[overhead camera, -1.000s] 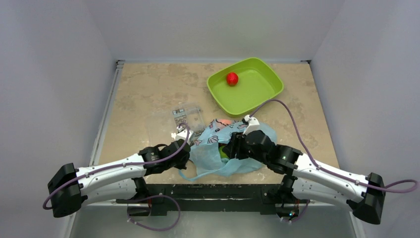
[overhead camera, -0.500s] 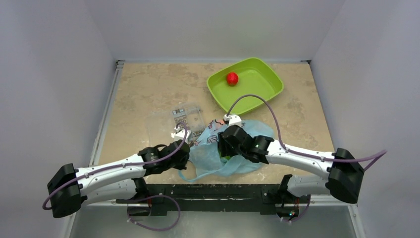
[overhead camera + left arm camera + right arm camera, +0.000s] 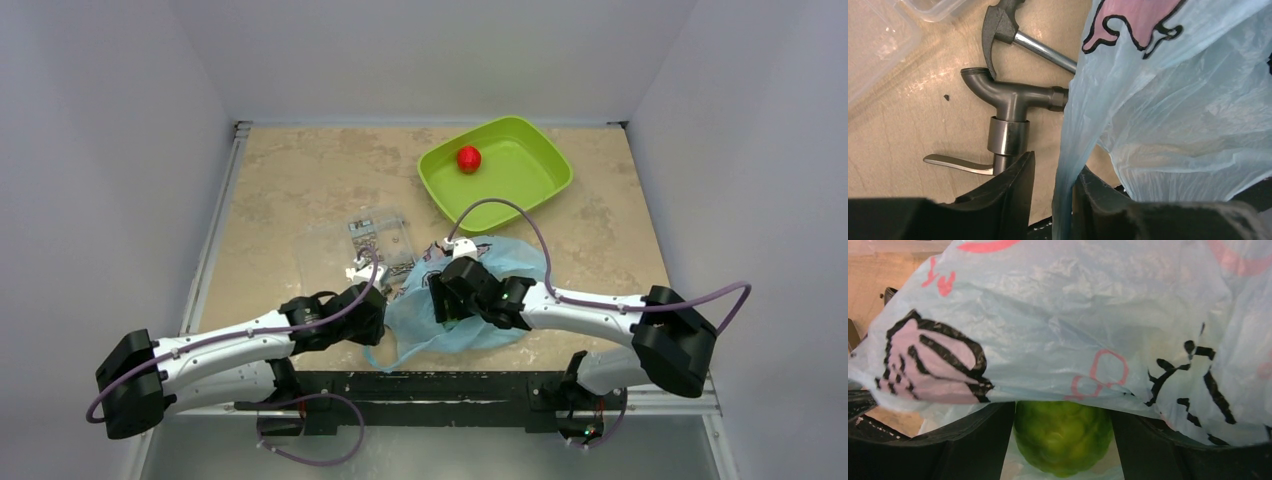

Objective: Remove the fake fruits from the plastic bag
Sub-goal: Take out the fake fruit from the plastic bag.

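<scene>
The light-blue plastic bag lies crumpled at the near middle of the table. My right gripper reaches into its mouth. In the right wrist view my right gripper is part open around a bumpy green fake fruit, with the printed bag film draped over it. My left gripper sits at the bag's left edge. In the left wrist view my left gripper has its jaws a little apart. A strand of the bag runs between them against the right finger. A red fake fruit lies in the green tray.
Grey metal tools, a tap fitting and a hammer-like piece, lie just left of the bag. A clear box of hardware lies beyond them. The green tray stands at the back right. White walls close in the table.
My right arm has moved down, pushing its gripper further into the bag. The bag has shifted a little. My left arm has stayed still.
</scene>
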### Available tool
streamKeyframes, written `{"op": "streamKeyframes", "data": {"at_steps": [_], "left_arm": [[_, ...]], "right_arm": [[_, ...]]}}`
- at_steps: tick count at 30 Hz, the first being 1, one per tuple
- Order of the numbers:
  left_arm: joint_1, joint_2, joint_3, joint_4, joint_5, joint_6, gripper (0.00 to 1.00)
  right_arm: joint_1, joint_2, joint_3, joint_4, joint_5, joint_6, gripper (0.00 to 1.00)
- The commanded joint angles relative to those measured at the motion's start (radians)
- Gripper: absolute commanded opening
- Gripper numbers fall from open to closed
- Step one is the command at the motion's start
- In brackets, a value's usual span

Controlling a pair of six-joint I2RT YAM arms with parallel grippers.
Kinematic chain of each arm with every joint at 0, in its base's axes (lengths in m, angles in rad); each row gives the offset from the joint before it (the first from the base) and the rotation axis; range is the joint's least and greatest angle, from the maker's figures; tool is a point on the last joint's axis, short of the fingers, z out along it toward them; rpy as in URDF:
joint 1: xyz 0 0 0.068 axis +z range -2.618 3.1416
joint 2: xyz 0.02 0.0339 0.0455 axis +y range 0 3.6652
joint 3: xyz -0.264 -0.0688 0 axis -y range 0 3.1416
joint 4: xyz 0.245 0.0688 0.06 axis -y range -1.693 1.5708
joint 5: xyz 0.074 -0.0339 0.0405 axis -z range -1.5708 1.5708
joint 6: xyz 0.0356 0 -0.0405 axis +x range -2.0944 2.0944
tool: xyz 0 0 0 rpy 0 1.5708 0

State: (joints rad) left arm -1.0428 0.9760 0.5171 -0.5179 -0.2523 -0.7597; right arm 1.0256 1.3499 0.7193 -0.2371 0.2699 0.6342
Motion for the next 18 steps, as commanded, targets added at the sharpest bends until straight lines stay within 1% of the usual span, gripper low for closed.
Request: {"op": "streamKeyframes", "data": {"at_steps": [1,4,7,8,11,13,15,18], "left_arm": [[0.003,-0.018,0.043,-0.006,0.036,0.028,0.41],[0.003,-0.05,0.072,-0.033,0.034,0.051,0.58],[0.006,-0.091,0.145,-0.106,0.021,0.111,0.7],[0.011,-0.103,0.193,-0.132,0.017,0.149,0.73],[0.042,-0.13,0.319,-0.209,0.006,0.253,0.81],[0.074,-0.135,0.395,-0.236,0.022,0.335,0.84],[0.117,-0.126,0.454,-0.235,0.061,0.406,0.88],[0.184,-0.069,0.499,-0.183,0.187,0.496,0.93]], "right_arm": [[-0.002,-0.016,-0.024,0.004,-0.013,-0.007,0.73],[-0.001,-0.023,-0.041,0.015,-0.015,-0.006,0.74],[-0.001,-0.024,-0.058,0.03,-0.021,-0.002,0.72],[-0.001,-0.024,-0.063,0.035,-0.021,-0.002,0.69],[0.0,-0.04,-0.063,0.037,-0.015,0.002,0.52],[-0.001,-0.062,-0.056,0.031,-0.008,0.007,0.44],[-0.001,-0.109,-0.047,0.015,-0.005,0.024,0.37],[-0.002,-0.179,-0.036,0.02,0.005,0.029,0.3]]}}
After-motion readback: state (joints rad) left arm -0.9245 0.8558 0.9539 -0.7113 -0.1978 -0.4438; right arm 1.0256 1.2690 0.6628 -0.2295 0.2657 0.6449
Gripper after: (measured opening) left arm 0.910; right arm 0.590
